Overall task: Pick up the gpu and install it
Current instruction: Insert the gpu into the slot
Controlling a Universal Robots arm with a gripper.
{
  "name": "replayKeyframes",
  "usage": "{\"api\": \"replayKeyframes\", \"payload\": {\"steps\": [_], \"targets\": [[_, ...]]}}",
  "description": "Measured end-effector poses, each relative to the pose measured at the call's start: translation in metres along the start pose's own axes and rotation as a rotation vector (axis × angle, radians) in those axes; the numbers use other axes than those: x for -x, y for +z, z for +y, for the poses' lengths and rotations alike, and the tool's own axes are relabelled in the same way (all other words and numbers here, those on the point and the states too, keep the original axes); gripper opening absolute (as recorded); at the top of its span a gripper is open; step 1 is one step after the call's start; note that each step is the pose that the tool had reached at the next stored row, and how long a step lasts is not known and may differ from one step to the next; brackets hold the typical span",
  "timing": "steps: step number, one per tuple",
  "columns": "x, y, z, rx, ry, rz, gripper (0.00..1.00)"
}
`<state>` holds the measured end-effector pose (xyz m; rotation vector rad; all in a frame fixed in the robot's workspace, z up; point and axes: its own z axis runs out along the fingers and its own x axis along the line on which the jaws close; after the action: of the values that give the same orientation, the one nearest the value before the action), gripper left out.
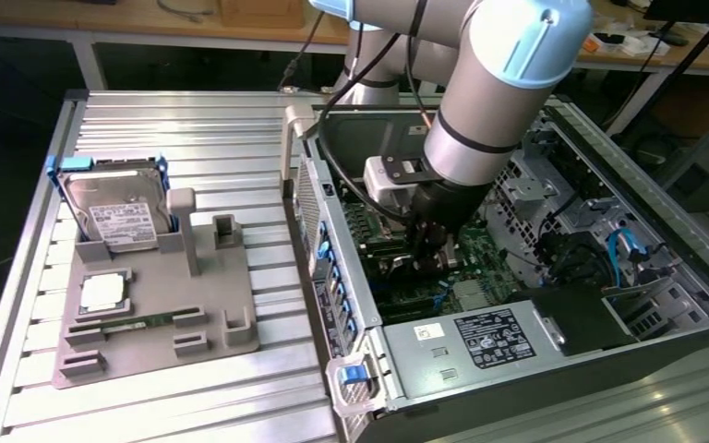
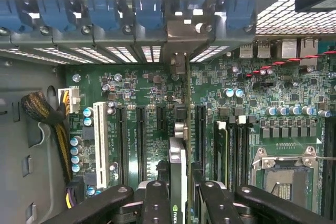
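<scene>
The gpu (image 2: 177, 171) is seen edge-on in the wrist view, a thin card with a black cooler, standing upright between the black fingers (image 2: 156, 203). My gripper (image 2: 181, 205) is shut on it. The card lines up along a long black expansion slot (image 2: 200, 135) of the green motherboard (image 2: 262, 103), and its silver end bracket (image 2: 181, 30) is at the case's rear slot openings. In the exterior view my gripper (image 1: 432, 258) reaches down inside the open computer case (image 1: 650, 305), low over the motherboard (image 1: 478, 249). Whether the card's edge touches the slot cannot be told.
A grey fixture (image 1: 207, 305) on the slatted table at the exterior view's left holds a silver hard drive (image 1: 114, 217), a processor chip (image 1: 104, 293) and a memory stick (image 1: 121, 325). A power supply (image 1: 490, 337), cables (image 1: 626, 254) and drive bays crowd the case. A white slot (image 2: 101, 145) and yellow-black wiring (image 2: 52, 124) flank the card.
</scene>
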<state>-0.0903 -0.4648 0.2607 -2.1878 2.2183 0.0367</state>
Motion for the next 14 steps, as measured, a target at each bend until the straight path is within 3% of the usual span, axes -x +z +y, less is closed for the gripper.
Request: {"api": "replayKeyframes", "payload": {"steps": [14], "targets": [[0.0, 0.0003, 0.0006, -0.0016, 0.0, -0.0035, 0.27]]}}
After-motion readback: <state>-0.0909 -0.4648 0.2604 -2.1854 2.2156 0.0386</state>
